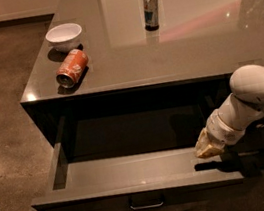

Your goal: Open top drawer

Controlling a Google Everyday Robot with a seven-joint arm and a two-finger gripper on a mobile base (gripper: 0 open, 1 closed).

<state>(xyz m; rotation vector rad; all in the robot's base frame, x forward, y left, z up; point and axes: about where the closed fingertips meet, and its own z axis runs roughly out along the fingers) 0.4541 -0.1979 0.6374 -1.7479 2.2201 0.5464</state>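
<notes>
Gripper [207,146] sits at the right end of the top drawer [128,171], apparently just behind its front panel, which runs left-right and stands well out. Grip state I cannot tell.

Two cans [151,7] [71,68], one bowl [64,36], one top drawer [133,169], one pincer [208,149] at its right end
</notes>
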